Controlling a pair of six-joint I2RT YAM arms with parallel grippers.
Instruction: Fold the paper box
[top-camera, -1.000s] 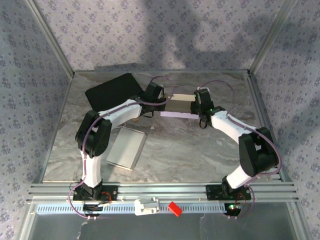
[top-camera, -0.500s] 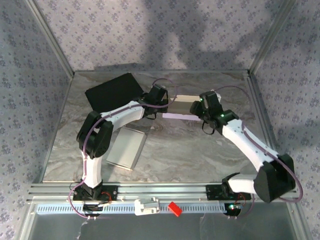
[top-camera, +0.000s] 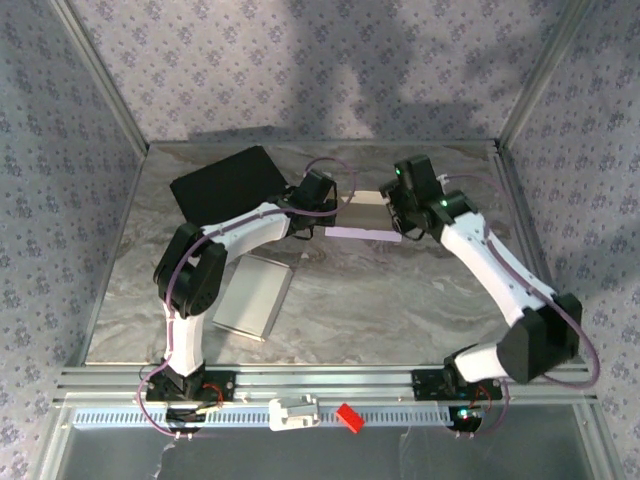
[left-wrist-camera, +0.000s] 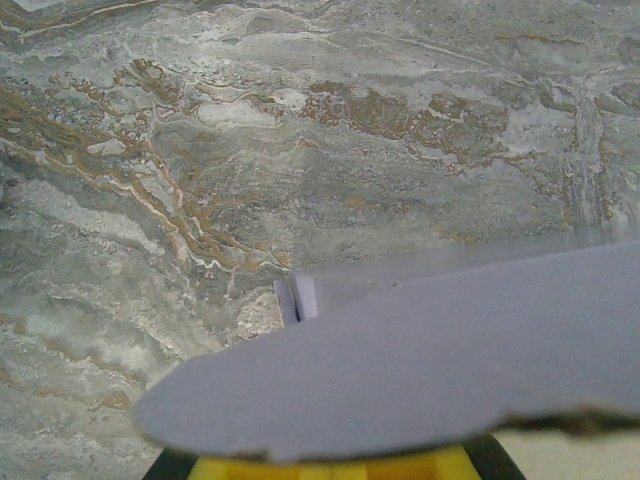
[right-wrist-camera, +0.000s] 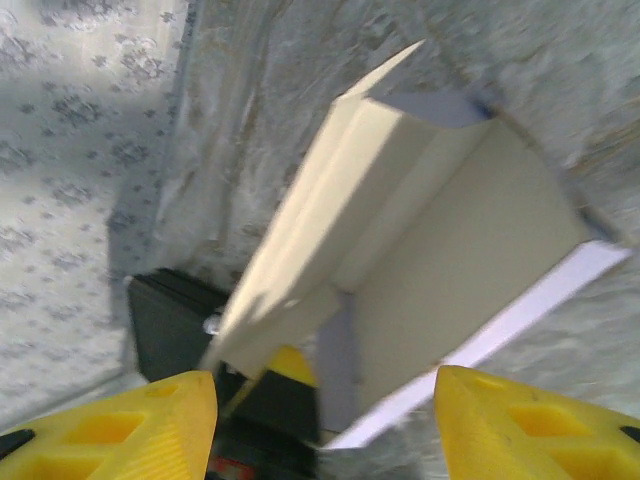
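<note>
Seen from above, the paper box lies mid-back on the marble surface between my left tool and right tool. A black pad and a flat grey panel lie to its left. My left wrist view adds the box's lavender flap, clamped in my left tool. My right wrist view adds the box's cream inside with one wall raised, and my right tool's yellow fingers standing apart.

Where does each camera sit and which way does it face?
Top external: above and behind, looking down at the table; left arm, right arm show, paper box between them.
Left wrist: low over the table, looking along the box's lavender flap; left pincer at bottom edge.
Right wrist: facing the box's open inside; right pincer open.
Shared: the box.
</note>
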